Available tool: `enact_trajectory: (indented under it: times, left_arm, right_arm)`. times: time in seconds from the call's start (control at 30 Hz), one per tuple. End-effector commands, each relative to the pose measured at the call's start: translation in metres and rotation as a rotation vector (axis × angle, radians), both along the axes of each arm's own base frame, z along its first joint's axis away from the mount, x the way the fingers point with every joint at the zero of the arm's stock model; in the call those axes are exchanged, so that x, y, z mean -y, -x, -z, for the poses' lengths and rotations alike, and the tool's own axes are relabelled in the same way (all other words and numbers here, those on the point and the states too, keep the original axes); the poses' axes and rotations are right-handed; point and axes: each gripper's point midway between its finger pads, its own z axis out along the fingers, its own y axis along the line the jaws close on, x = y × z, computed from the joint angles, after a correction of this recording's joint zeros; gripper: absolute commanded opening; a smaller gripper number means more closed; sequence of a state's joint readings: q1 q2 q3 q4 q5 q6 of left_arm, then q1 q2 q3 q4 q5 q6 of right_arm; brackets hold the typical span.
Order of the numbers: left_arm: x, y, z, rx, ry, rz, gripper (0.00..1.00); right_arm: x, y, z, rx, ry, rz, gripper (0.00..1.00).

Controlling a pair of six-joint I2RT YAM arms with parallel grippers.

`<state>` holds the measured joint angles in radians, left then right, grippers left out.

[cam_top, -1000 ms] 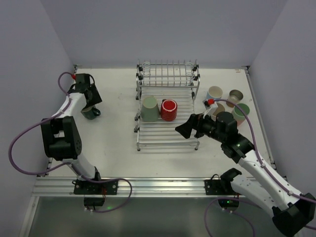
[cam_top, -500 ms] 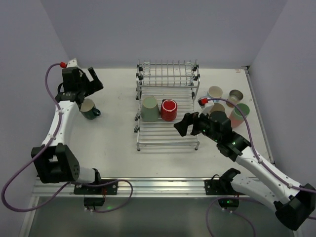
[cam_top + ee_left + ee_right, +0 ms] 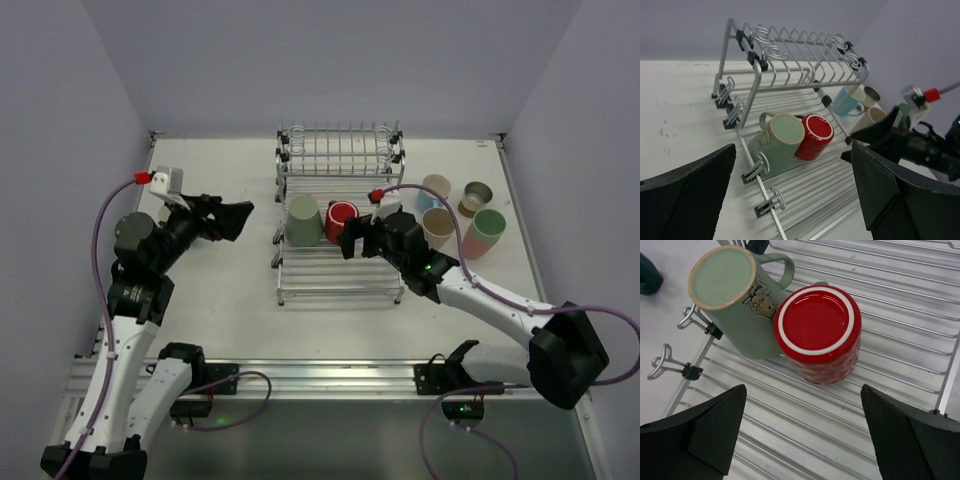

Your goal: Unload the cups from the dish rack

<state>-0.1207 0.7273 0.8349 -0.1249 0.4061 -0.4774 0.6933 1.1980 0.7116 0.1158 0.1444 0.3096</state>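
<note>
The right hand point(image 3: 352, 240) has moved in over the lower tray of the dish rack point(image 3: 340, 152) and now hangs open, fingers spread, just short of the upturned red cup point(image 3: 817, 335) straight ahead. The sage green mug point(image 3: 735, 300) touches that cup on the side away from the hand. The left hand point(image 3: 238, 216), open and empty, has left the dark teal cup point(image 3: 647, 275) behind on the worktop point(image 3: 230, 290) and swung toward the rack. Two cups remain racked, and the red one looks next.
</note>
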Motion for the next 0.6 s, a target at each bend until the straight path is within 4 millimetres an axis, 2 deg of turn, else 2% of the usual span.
enact_trajectory:
  times: [0.0,0.07,0.1,0.33,0.43,0.57]
  left_arm:
    - [0.018,0.024,0.017,0.018,-0.019,0.138,1.0]
    - [0.018,0.028,0.029,0.01,-0.028,0.138,1.0]
    - [0.019,0.03,0.033,0.012,-0.035,0.14,1.0]
    - [0.034,0.034,0.032,0.032,-0.065,0.18,1.0]
    - [0.038,0.038,0.028,0.047,-0.068,0.195,1.0]
    - [0.04,0.038,0.034,0.033,-0.072,0.204,1.0]
  right_arm:
    - [-0.018,-0.034,-0.028,0.137,-0.024,0.014,0.99]
    - [-0.025,-0.041,-0.025,0.151,0.007,-0.009,0.99]
    - [-0.024,-0.046,-0.017,0.145,0.039,0.004,0.99]
    - [-0.022,-0.063,-0.01,0.141,0.099,0.056,0.99]
    - [-0.029,-0.068,-0.004,0.132,0.099,0.05,0.99]
    - [-0.039,-0.077,0.003,0.121,0.098,0.037,0.99]
